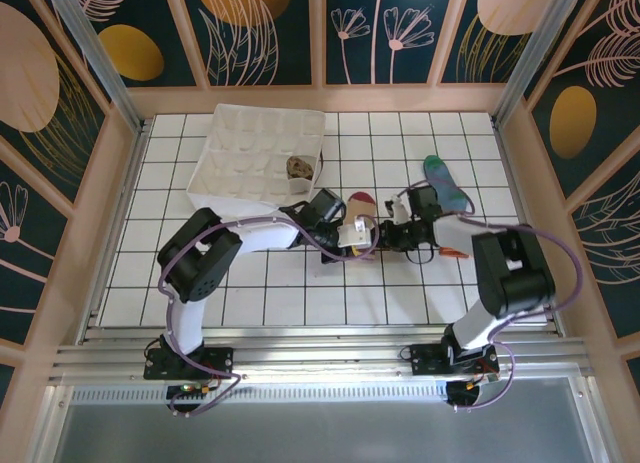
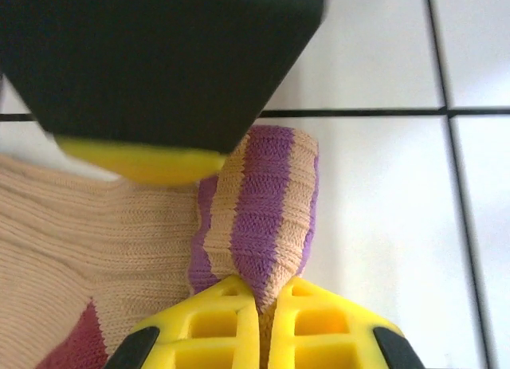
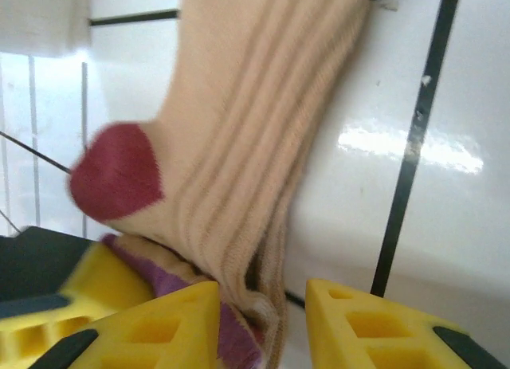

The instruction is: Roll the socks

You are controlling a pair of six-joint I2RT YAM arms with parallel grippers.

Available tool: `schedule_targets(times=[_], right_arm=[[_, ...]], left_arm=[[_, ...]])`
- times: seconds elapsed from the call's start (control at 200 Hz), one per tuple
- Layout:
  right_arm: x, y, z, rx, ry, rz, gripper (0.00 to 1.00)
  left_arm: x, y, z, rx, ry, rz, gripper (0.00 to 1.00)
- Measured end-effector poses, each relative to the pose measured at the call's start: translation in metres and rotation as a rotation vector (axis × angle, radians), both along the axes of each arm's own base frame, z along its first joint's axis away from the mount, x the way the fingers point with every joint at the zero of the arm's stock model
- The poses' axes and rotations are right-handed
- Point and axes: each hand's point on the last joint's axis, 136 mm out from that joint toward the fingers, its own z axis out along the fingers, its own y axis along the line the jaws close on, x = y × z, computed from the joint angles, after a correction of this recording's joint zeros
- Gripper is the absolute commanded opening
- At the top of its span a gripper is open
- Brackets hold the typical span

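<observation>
**Two grippers meet at the beige sock's striped cuff**

Three socks are spread over a white gridded table (image 1: 250, 283), seen from above. The beige sock (image 1: 361, 199) lies near the middle of the table, with its red toe pointing away from the arm bases. At its near end, the left gripper (image 2: 263, 317) has its yellow fingers (image 2: 215, 325) pressed together on the purple-striped cuff (image 2: 263, 202), which is pinched into an upright fold. The right gripper (image 3: 263, 325) faces it from the other side. Its fingers (image 3: 362, 325) stand partly apart. The ribbed edge of the beige sock runs down between them and rests against one finger, with a clear gap to the other.

The argyle sock (image 1: 300, 167) sits bundled in a compartment at the near right corner of a white tray (image 1: 250, 143), toward the far left. The blue-grey sock (image 1: 447, 186), with its green toe, lies flat to the right, just beyond the right arm.
</observation>
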Motion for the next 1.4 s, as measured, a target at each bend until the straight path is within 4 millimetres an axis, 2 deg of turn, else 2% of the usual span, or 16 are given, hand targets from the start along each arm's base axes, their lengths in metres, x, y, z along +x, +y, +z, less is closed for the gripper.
schedule_targets(times=[0.16,0.44,0.545,0.841,1.111,1.246,1.396], right_arm=[[-0.002,0.004,0.025,0.080,-0.117,-0.019,0.34],[-0.016,0.025,0.024,0.133,-0.112,0.029,0.38],[-0.016,0.026,0.023,0.133,-0.111,0.033,0.39],[-0.021,0.021,0.001,0.097,-0.059,0.017,0.43],[-0.026,0.028,-0.004,0.104,-0.050,0.055,0.43],[-0.022,0.033,-0.005,0.100,-0.053,0.073,0.32],[-0.018,0.040,-0.008,0.085,-0.042,0.096,0.07]], left_arm=[[-0.002,0.007,0.001,-0.063,0.244,0.054,0.00],[0.004,0.006,-0.001,-0.101,0.523,0.080,0.00],[0.004,0.003,-0.002,-0.098,0.600,0.083,0.00],[0.003,0.004,-0.003,-0.083,0.700,0.088,0.00],[0.004,0.006,-0.005,-0.081,0.753,0.132,0.00],[0.005,0.008,-0.006,-0.084,0.781,0.170,0.00],[0.007,0.011,-0.007,-0.084,0.784,0.220,0.02]])
